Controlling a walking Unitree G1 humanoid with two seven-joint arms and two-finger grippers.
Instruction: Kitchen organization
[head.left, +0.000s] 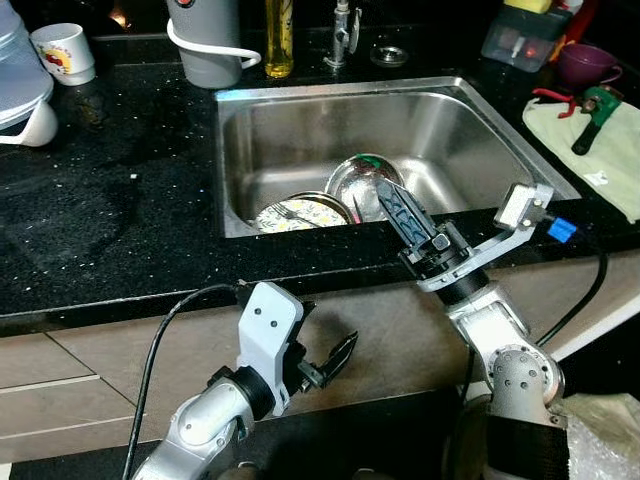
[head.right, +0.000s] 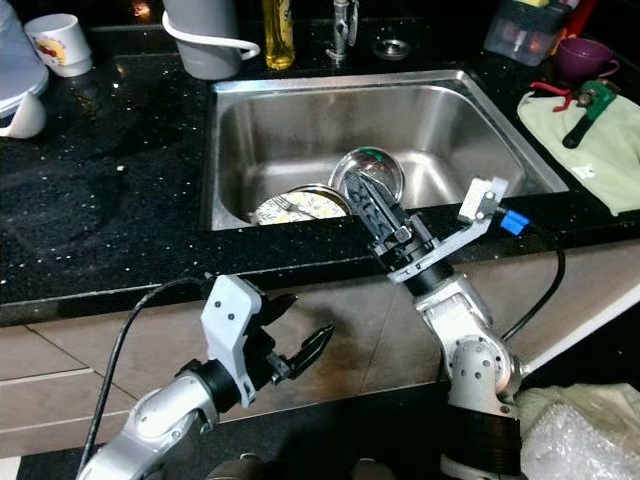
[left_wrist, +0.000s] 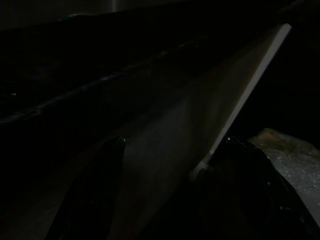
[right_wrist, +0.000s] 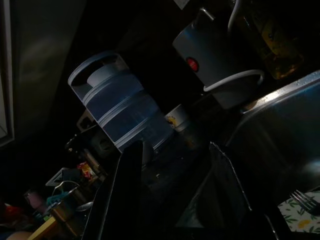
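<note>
The robot is standing square to the black speckled stone worktop (head.left: 120, 220), and the right gripper (head.left: 393, 203) is held above its front edge by the stainless-steel sink (head.left: 300, 130). Its two black fingers are parted a little and gripping nothing; the right wrist view is looking out between them. Lower than the tips, the round steel bowl (head.left: 362, 178) is lying at the sink's front wall, and beside it, toward the left, the flower-patterned plate (head.left: 300, 214) is sitting with a metal fork (head.left: 290, 211) across it, the fork's long axis running roughly along the front edge.

The left gripper (head.left: 322, 364) is hanging below the worktop in front of the beige cabinet face (head.left: 100, 350), fingers spread and holding nothing, well apart from the dishes. So the right arm is much the nearer, and I'd judge the bowl its likeliest pick.

Open room looks good: the back and right of the sink basin are bare. The tight spot is the sink's front wall, close under the wrist.
</note>
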